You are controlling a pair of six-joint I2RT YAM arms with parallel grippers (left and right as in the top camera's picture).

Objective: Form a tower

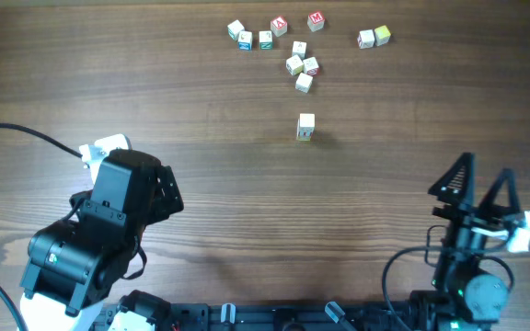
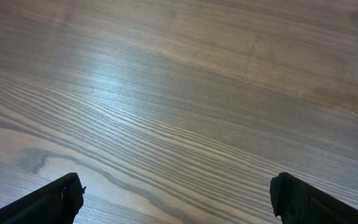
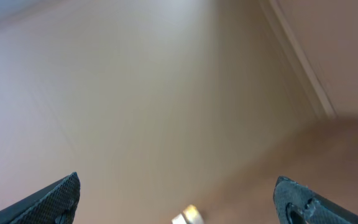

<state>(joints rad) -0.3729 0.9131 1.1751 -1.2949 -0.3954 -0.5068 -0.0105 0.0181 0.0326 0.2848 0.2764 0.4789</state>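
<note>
Wood-grain table [image 1: 247, 184], one tower [image 1: 305, 127] standing mid-table, apart from eleven loose cubes [image 1: 293, 64], left gripper [image 2: 176, 186] and right gripper [image 1: 487, 165] both spread wide and empty, tower's cube count indiscernible from above, right wrist view blurred.

Soft even light, one view blurred.
Overhead is sharp, with only faint shadows. In the left wrist view a pale glare lies on the table [image 2: 110, 81] toward 10 o'clock. The right wrist view is washed out and unfocused.
</note>
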